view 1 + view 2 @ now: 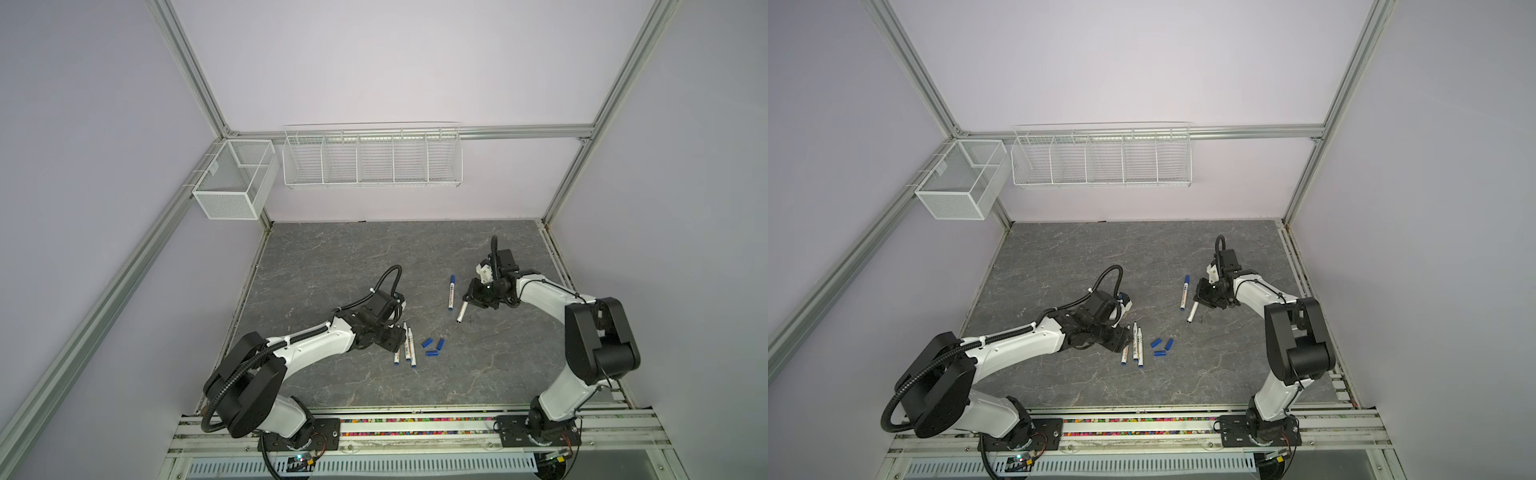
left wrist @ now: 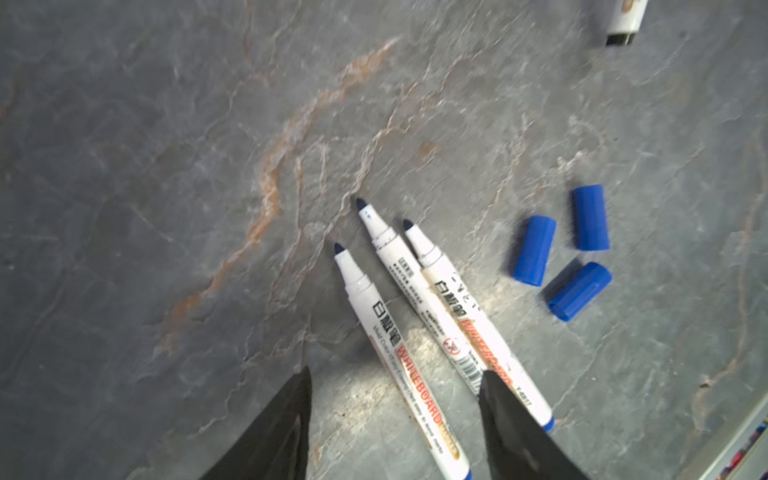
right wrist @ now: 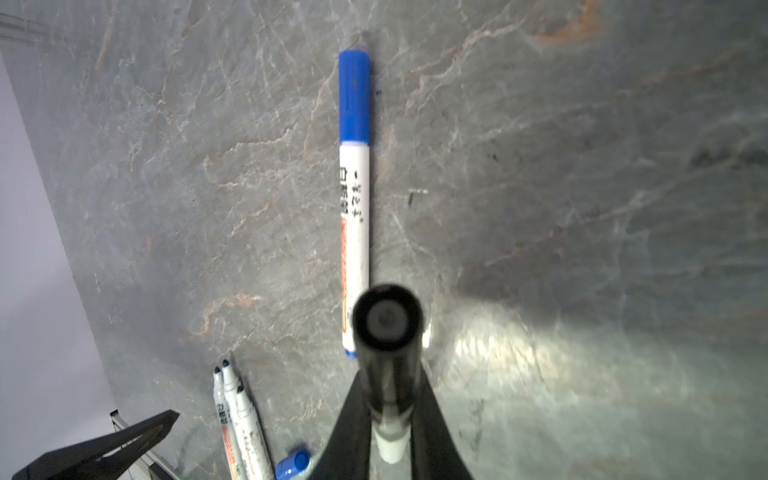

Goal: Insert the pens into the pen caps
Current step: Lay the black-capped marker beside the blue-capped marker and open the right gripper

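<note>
Three uncapped pens [image 2: 415, 316] lie side by side on the grey slab, seen in both top views [image 1: 405, 347] [image 1: 1134, 347]. My left gripper [image 2: 397, 372] [image 1: 401, 338] hovers over their rear halves, open and holding nothing. Three loose blue pen caps [image 2: 534, 249] [image 1: 432, 347] [image 1: 1160, 347] lie just to their right. My right gripper [image 3: 388, 399] [image 1: 467, 300] is shut on a white pen [image 1: 462, 312] [image 1: 1192, 312] whose free end is black [image 3: 388, 320]. A pen with a blue cap on it [image 3: 354, 199] [image 1: 451, 293] lies beside that one.
One white wire basket hangs on the back wall and another on the left wall. Aluminium frame rails [image 1: 557, 257] border the slab. In the right wrist view, one black finger of the left gripper [image 3: 124, 440] shows beside the three pens [image 3: 235, 415].
</note>
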{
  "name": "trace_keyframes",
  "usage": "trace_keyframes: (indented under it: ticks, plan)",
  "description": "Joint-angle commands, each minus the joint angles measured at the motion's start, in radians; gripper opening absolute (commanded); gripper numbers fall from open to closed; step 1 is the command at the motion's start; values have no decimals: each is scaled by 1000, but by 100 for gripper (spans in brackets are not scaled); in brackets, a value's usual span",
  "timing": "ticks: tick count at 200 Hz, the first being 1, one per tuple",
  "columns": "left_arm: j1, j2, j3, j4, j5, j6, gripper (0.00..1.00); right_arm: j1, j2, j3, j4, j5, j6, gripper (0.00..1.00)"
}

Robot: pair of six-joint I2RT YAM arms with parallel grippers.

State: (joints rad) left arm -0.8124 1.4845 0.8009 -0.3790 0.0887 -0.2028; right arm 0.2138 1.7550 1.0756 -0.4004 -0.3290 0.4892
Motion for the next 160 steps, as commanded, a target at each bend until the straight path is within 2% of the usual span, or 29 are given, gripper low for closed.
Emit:
trace_keyframes:
  ticks: [1, 44, 67, 93, 130, 160]
  plan:
    - [-7, 21, 32, -75, -34, -24, 65, -2, 76, 67, 16, 8, -24, 12]
    - [-10, 47, 43, -99, -33, -23, 66, -2, 208, 179, 25, 4, -29, 14]
    - [-11, 65, 52, -106, -31, -20, 67, -2, 233, 202, 27, 0, -23, 22]
    - [-14, 80, 64, -107, -27, -21, 67, -2, 200, 180, 47, -5, -9, 34]
    - [-20, 114, 87, -121, -24, -19, 67, -3, 108, 116, 66, 6, -9, 35]
    - [-26, 148, 115, -164, -43, -24, 62, -2, 29, 59, 72, 16, -11, 34]
